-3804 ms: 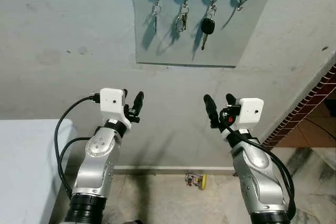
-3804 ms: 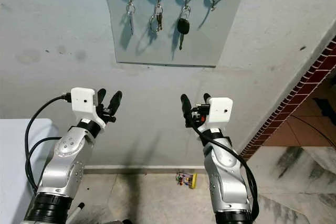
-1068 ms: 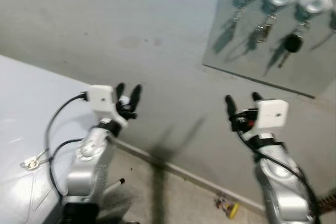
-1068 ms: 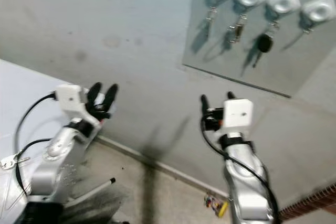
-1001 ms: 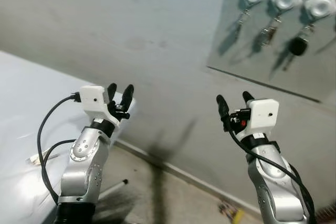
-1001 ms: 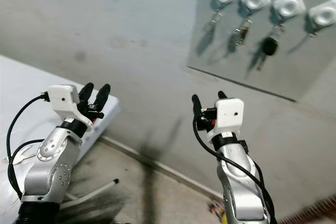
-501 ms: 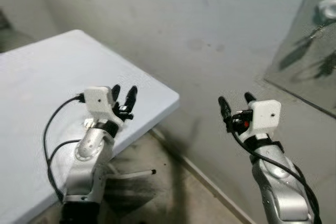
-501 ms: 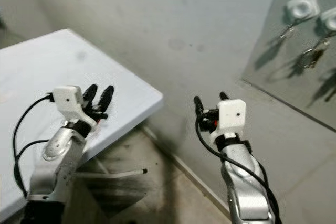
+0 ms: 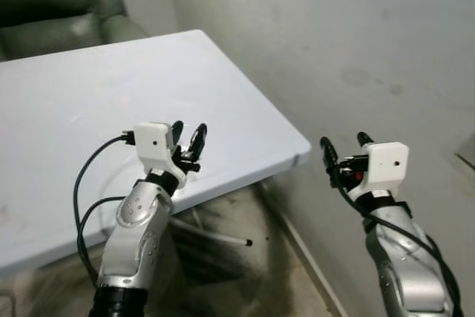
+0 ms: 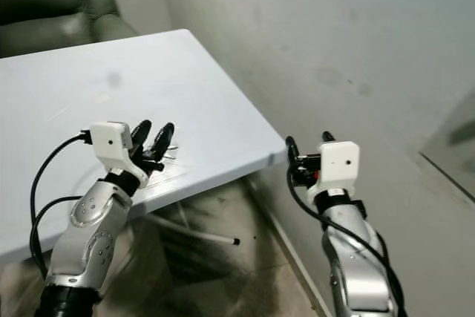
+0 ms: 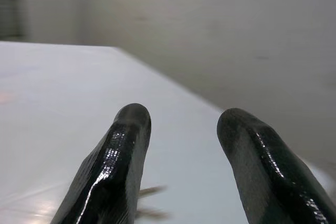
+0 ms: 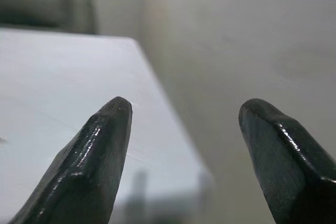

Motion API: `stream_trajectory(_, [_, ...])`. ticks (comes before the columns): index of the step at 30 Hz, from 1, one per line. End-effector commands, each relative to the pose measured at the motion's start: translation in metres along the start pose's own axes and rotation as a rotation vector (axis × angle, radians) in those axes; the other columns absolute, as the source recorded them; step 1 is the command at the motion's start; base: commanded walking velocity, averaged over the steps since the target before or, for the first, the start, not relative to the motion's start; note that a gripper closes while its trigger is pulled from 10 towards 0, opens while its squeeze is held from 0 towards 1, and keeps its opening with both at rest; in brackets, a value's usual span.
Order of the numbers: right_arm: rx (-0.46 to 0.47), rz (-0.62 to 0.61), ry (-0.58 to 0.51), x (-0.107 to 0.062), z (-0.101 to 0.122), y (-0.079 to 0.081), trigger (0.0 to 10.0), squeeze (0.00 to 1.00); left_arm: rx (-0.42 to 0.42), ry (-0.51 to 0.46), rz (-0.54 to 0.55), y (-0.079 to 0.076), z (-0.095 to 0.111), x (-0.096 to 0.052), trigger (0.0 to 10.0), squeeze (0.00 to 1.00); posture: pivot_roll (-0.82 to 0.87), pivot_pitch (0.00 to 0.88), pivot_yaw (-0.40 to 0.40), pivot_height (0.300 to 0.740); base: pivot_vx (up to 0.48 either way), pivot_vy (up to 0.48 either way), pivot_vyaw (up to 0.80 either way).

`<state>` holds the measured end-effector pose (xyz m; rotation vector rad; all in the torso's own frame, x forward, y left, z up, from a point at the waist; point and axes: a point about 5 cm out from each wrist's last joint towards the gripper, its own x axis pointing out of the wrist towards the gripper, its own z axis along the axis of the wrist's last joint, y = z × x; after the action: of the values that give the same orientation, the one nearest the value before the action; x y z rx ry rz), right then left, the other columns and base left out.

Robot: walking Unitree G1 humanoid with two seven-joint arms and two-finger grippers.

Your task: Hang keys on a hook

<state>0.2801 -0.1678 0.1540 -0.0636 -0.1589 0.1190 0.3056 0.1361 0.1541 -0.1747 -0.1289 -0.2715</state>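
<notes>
A white table (image 9: 89, 94) filled the frame's left before a grey wall (image 9: 356, 35). Left gripper (image 9: 188, 139) and right gripper (image 9: 344, 147) were raised mid-frame, parted and empty; a blurred object, possibly keys (image 11: 149, 203), lay on the table beneath the left gripper.

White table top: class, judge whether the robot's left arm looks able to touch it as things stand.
Probably yes: the open left tool hovers over the white table top, with nothing visible between them.
</notes>
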Motion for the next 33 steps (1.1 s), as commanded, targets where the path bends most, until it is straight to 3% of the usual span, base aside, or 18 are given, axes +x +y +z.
stream_trajectory(1, [-0.003, 0.008, 0.002, -0.0002, -0.0001, 0.0001, 10.0, 0.0, 0.006, -0.002, 0.012, 0.0014, 0.0021, 0.0009, 10.0, 0.0, -0.07, 0.067, -0.022, 0.74, 0.0, 0.0, 0.8])
stream_trajectory(26, [0.001, 0.025, -0.007, 0.0016, 0.0023, -0.0016, 10.0, 0.0, -0.017, 0.023, 0.008, -0.0021, 0.0024, 0.0041, 10.0, 0.0, -0.07, 0.074, -0.025, 0.74, 0.0, 0.0, 0.8])
stream_trajectory(28, [0.047, 0.032, -0.017, 0.0009, 0.0024, -0.0005, 10.0, 0.0, -0.016, 0.03, 0.006, -0.0024, 0.0015, 0.0038, 10.0, 0.0, -0.07, 0.074, -0.025, 0.74, 0.0, 0.0, 0.0])
stream_trajectory(33, [0.05, 0.032, -0.017, 0.0008, 0.0029, -0.0013, 10.0, 0.0, -0.021, 0.043, 0.0, -0.0031, 0.0003, 0.0041, 10.0, 0.0, -0.07, 0.074, -0.025, 0.74, 0.0, 0.0, 0.0])
